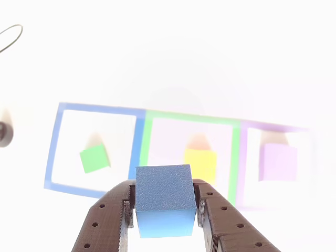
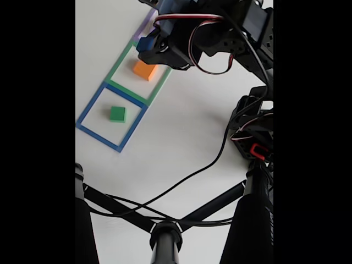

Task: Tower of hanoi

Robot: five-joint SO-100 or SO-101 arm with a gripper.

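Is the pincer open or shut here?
Shut on the blue cube: both fingers of the pincer press its sides.

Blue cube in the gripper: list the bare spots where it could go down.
The gripper holds the blue cube. Each outlined square has bare floor around its block: around the green cube, the orange cube and the purple slab. The white table right of the outlines in the fixed view is bare down to the black cable.
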